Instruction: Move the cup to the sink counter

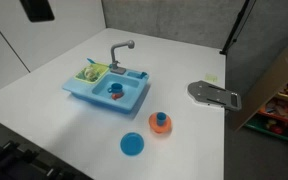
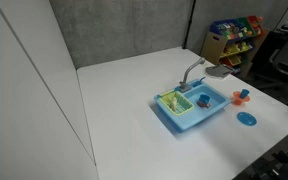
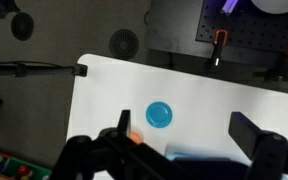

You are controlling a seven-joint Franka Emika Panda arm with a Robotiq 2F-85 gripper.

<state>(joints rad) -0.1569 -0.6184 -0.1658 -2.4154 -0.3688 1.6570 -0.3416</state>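
Note:
The cup [image 1: 115, 92] is tiny, blue, with an orange-red piece by it, and stands inside the basin of the blue toy sink; it also shows in an exterior view [image 2: 203, 100]. The sink counter [image 1: 94, 97] is the flat light-blue rim around the basin, with a grey curved faucet [image 1: 120, 50] at the back; the rim shows again in an exterior view [image 2: 189, 122]. My gripper [image 3: 184, 135] shows in the wrist view and, cut off, in an exterior view. It is open and empty, high above the table, with a strip of the sink [image 3: 184, 157] below it.
A larger orange piece with a blue top [image 1: 160, 122] and a flat blue disc [image 1: 132, 145] lie on the white table beside the sink; the disc shows in the wrist view [image 3: 159, 114]. Yellow-green items [image 1: 92, 72] fill the sink's side compartment. A grey plate [image 1: 214, 95] lies near the table's edge.

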